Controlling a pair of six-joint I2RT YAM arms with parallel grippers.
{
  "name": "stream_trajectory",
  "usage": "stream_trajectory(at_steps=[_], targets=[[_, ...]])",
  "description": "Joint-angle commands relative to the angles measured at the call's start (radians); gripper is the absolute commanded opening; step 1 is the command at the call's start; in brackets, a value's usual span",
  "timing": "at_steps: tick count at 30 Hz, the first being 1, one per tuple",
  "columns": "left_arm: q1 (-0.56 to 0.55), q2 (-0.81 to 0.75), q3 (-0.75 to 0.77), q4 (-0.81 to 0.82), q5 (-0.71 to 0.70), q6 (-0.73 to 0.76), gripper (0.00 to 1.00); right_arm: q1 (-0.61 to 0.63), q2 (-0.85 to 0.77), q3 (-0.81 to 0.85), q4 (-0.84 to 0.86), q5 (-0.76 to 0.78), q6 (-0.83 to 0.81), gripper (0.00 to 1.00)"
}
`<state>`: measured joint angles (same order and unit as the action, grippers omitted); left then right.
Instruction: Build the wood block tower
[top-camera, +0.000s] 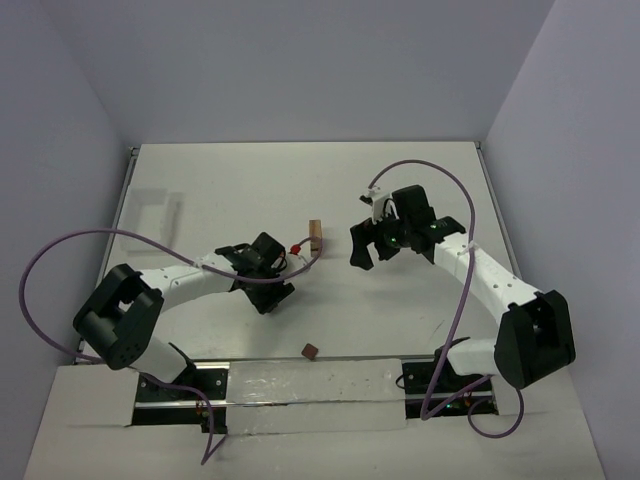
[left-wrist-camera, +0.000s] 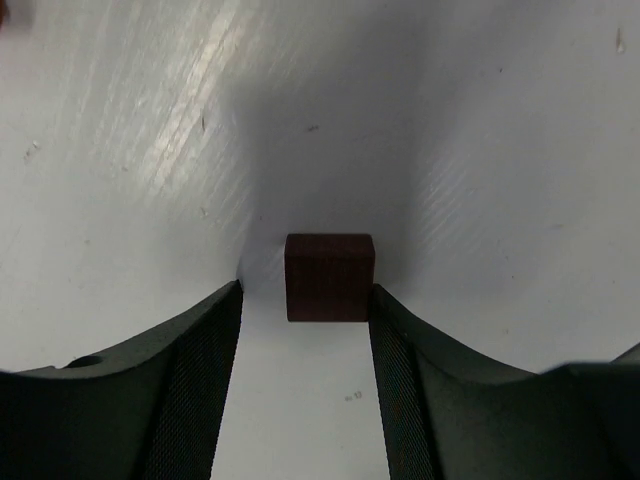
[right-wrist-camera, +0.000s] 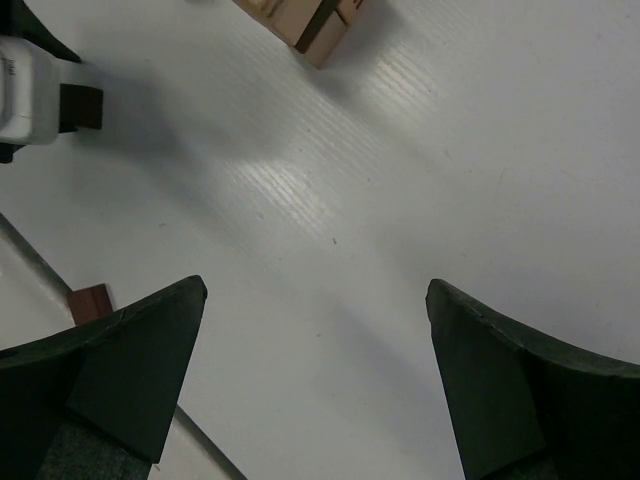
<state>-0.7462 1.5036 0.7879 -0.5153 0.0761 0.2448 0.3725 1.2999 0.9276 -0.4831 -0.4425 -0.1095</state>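
The tower (top-camera: 315, 238) is a narrow stack of tan blocks mid-table; the right wrist view shows it at the top edge (right-wrist-camera: 300, 20) with a dark piece in it. My left gripper (top-camera: 272, 296) is low over the table, left of the tower. In the left wrist view a dark reddish-brown block (left-wrist-camera: 329, 277) sits between the fingertips of the left gripper (left-wrist-camera: 306, 290). It touches the right finger, with a gap to the left finger. My right gripper (top-camera: 368, 255) is wide open and empty right of the tower, as its own view shows (right-wrist-camera: 315, 285).
Another reddish-brown block (top-camera: 310, 350) lies near the table's front edge, also seen in the right wrist view (right-wrist-camera: 92, 300). A small red item (top-camera: 296, 247) sits beside the tower's base. Side walls enclose the white table (top-camera: 230, 190).
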Motion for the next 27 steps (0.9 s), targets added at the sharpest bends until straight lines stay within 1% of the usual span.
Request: stream_trajectory(at_steps=[1, 7, 10, 15, 16, 17, 19, 21, 22, 24, 27], targets=[[-0.025, 0.026, 0.045, 0.033, -0.024, -0.013, 0.59, -0.005, 0.006, 0.052, 0.021, -0.043, 0.011, 0.98], [-0.032, 0.032, 0.053, 0.032, -0.001, -0.022, 0.59, -0.007, 0.014, 0.05, 0.024, -0.057, 0.013, 0.98], [-0.032, 0.033, 0.055, 0.032, 0.005, -0.021, 0.57, -0.007, 0.015, 0.055, 0.023, -0.06, 0.012, 0.98], [-0.032, 0.015, 0.072, 0.005, 0.029, 0.017, 0.46, -0.008, 0.012, 0.056, 0.018, -0.063, 0.007, 0.98], [-0.031, 0.003, 0.088, -0.009, 0.055, 0.038, 0.43, -0.009, 0.011, 0.056, 0.018, -0.064, 0.005, 0.98], [-0.03, -0.008, 0.108, -0.031, 0.077, 0.063, 0.37, -0.01, 0.01, 0.057, 0.018, -0.063, 0.003, 0.98], [-0.03, -0.021, 0.15, -0.09, 0.102, 0.126, 0.19, -0.012, 0.012, 0.063, 0.017, -0.062, 0.001, 0.98], [-0.027, -0.023, 0.204, -0.137, 0.11, 0.17, 0.1, -0.013, 0.013, 0.069, 0.015, -0.065, -0.004, 0.98], [-0.026, -0.008, 0.28, -0.183, 0.119, 0.206, 0.06, -0.015, 0.019, 0.082, 0.01, -0.064, -0.009, 0.98], [-0.024, 0.016, 0.359, -0.252, 0.124, 0.252, 0.05, -0.018, 0.026, 0.101, 0.0, -0.067, -0.021, 0.98], [-0.005, 0.102, 0.574, -0.38, 0.153, 0.312, 0.06, -0.03, 0.048, 0.144, -0.023, -0.074, -0.038, 0.98]])
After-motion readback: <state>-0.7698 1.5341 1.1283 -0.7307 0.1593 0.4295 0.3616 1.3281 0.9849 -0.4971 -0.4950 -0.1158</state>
